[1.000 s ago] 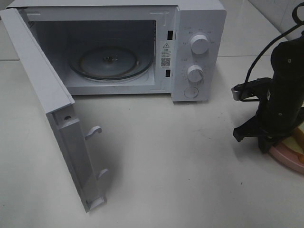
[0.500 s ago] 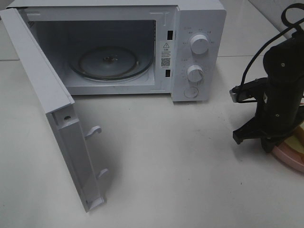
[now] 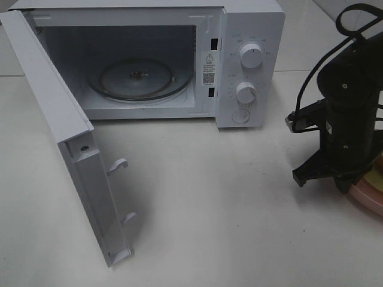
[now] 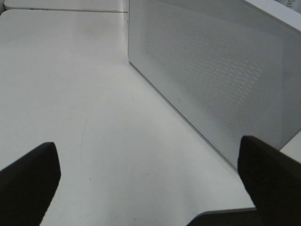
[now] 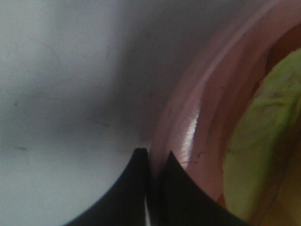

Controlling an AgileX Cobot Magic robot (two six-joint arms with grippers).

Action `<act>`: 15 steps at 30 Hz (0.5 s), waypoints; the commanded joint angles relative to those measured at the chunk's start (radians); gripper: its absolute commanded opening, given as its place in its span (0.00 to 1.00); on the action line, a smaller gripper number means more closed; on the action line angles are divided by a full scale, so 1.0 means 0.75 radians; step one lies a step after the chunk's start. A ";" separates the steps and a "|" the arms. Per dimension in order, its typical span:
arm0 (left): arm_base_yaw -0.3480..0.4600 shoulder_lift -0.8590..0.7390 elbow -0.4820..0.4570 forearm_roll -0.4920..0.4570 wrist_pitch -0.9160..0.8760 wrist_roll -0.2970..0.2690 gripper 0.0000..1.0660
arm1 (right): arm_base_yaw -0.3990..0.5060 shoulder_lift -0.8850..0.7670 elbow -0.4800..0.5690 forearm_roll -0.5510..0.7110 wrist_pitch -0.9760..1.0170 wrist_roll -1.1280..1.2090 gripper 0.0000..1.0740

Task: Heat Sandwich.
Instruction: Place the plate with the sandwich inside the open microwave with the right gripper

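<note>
The sandwich (image 5: 263, 136) shows its pale green leafy layer on the round pink plate (image 5: 197, 117). My right gripper (image 5: 151, 162) is shut on that plate's rim, one finger outside it and one inside. From the high view the right gripper (image 3: 347, 182) stands at the far right over the pink plate (image 3: 370, 196), and the arm hides most of the sandwich. The left gripper (image 4: 150, 188) is open and holds nothing, hovering over the table beside the outer face of the microwave door (image 4: 211, 80).
The white microwave (image 3: 251, 36) stands at the back with its door (image 3: 60, 119) swung wide open toward the front left. Its glass turntable (image 3: 140, 78) is bare. Two knobs (image 3: 250, 55) sit on its right panel. Pale tabletop lies between microwave and plate.
The right arm has drifted slightly left, covering more of the plate and sandwich. Its jaws have pinched fully onto the plate rim. The left gripper stayed open.
</note>
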 commanded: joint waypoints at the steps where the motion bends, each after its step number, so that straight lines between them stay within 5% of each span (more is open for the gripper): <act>1: -0.001 -0.021 0.003 -0.009 -0.004 -0.003 0.91 | 0.033 -0.017 0.005 -0.056 0.059 0.028 0.00; 15: -0.001 -0.021 0.003 -0.009 -0.004 -0.003 0.91 | 0.164 -0.128 0.005 -0.072 0.193 0.008 0.00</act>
